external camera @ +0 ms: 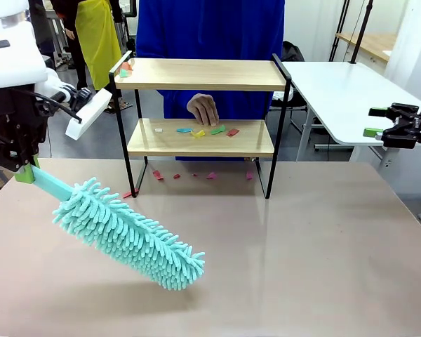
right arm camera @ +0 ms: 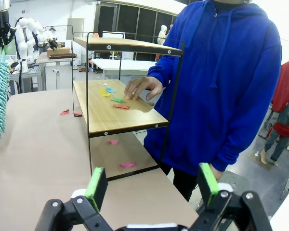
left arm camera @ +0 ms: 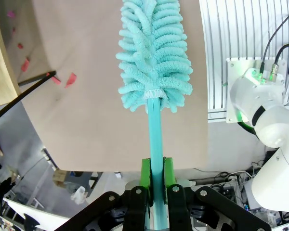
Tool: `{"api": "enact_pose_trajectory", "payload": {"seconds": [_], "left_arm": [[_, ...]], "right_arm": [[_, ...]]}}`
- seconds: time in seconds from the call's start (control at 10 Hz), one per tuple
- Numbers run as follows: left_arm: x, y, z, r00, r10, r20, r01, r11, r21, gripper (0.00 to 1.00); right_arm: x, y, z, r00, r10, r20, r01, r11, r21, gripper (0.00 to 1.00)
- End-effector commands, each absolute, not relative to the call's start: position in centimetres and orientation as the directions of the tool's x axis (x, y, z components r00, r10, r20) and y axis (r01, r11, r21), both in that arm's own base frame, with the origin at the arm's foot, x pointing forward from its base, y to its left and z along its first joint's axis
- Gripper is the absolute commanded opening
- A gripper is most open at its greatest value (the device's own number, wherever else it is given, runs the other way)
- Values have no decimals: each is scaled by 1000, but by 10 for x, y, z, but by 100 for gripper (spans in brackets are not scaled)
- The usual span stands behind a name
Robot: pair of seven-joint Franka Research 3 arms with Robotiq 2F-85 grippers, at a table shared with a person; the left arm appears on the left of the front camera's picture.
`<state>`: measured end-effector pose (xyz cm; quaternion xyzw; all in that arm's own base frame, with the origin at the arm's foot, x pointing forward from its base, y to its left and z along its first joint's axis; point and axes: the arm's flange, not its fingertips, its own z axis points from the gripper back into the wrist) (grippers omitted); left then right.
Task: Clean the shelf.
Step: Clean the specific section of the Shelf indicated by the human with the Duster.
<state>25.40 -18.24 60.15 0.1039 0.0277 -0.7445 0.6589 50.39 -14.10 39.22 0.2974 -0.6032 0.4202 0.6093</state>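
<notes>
Left gripper [left arm camera: 156, 179] clamps the fluffy teal duster [external camera: 126, 235] by its slim flat handle, right gripper [right arm camera: 152, 185] gapes wide, coloured scraps [external camera: 205, 130] litter the light-wood, black-framed shelf [external camera: 203, 74].

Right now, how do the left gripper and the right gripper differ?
The left gripper is shut on the handle of the teal duster; the right gripper is open and empty. The left gripper points down at the table; the right gripper points level toward the shelf. Both are black and green-tipped.
</notes>
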Motion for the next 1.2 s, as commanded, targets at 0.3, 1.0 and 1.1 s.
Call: {"api": "enact_pose_trajectory", "payload": {"seconds": [0.3,1.0,1.1], "left_arm": [[254,-180,603,-123,-973,-196,985,-143,93,13],[255,-209,618,76,-982,172,995,85,44,13],[256,-218,621,192,-955,224,978,207,42,13]], "right_arm": [[504,-140,395,-87,154,984,-870,469,-150,100],[504,-140,395,-87,154,984,-870,469,-150,100],[504,-140,395,-87,154,984,-870,469,-150,100]]}}
